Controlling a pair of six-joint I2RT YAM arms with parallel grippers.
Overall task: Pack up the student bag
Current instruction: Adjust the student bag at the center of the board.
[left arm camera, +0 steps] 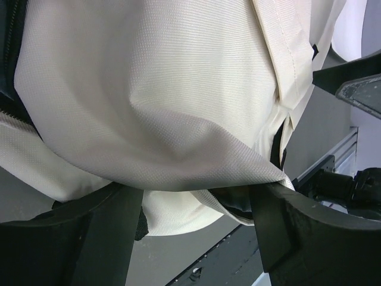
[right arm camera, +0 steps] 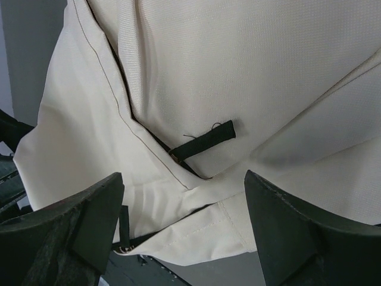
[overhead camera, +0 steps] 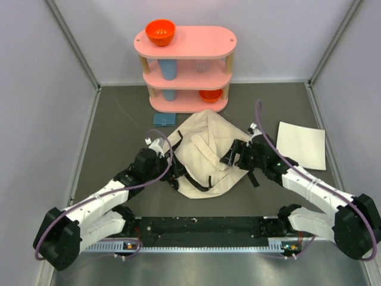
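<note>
Both arms reach in from the 6 o'clock edge of the top view toward the student bag [overhead camera: 202,161]. It lies crumpled mid-table [overhead camera: 119,131], with the left gripper [overhead camera: 162,146] at its 9 o'clock side and the right gripper [overhead camera: 234,156] at its 3 o'clock side. A pink shelf [overhead camera: 186,65] stands at 12 o'clock and a white sheet [overhead camera: 302,145] lies at 3.

Left wrist view: the fingers [left arm camera: 89,238] are spread, and a cream fold droops between them, not pinched.

Right wrist view: the fingers [right arm camera: 297,232] stand wide apart. Bag fabric and a black pull tab [right arm camera: 205,138] lie beyond them, toward 12 o'clock.
</note>
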